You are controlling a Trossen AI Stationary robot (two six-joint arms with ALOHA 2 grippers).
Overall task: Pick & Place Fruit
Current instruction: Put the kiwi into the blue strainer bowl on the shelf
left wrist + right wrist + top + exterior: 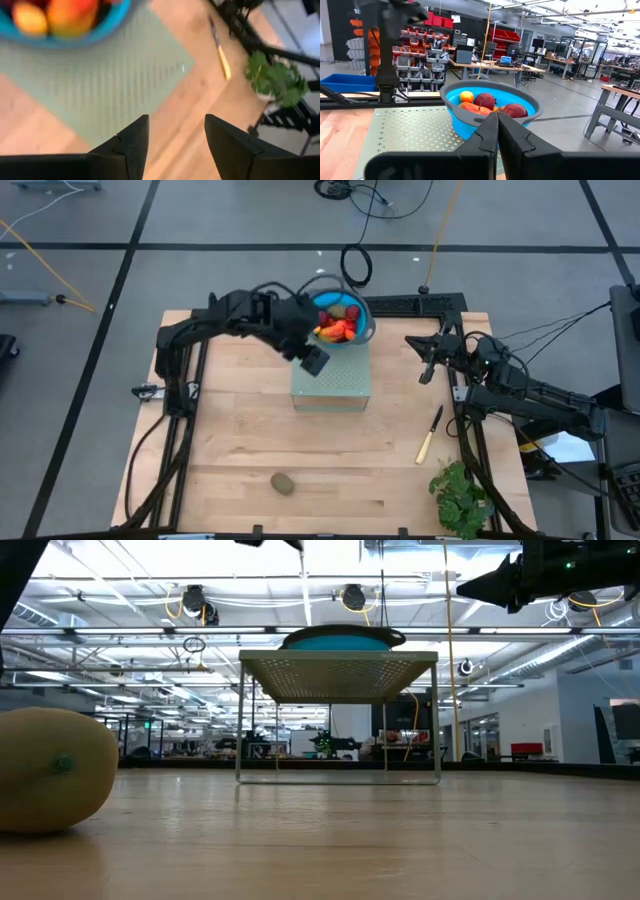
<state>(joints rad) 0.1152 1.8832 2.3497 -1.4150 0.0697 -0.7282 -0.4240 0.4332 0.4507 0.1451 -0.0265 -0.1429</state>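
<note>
A blue bowl [355,308] stands on a pale green perforated stand [332,385] at the table's far middle. In it lie orange-red and dark red fruit [485,101]. A brownish-green oval fruit [284,483] lies alone on the wood near the front edge, large at the left of the low view [50,772]. My left gripper [175,120] hangs open above the stand, just on the near side of the bowl [60,35], with nothing between its fingers. My right gripper [497,116] is shut and holds nothing. It stays level at the right [425,372], pointing toward the bowl.
A yellow-handled knife [430,435] lies on the wood right of the stand. A leafy green bunch [462,500] sits at the front right corner. Bare wood spreads between the stand and the lone fruit. Dark arm frames run along both side edges.
</note>
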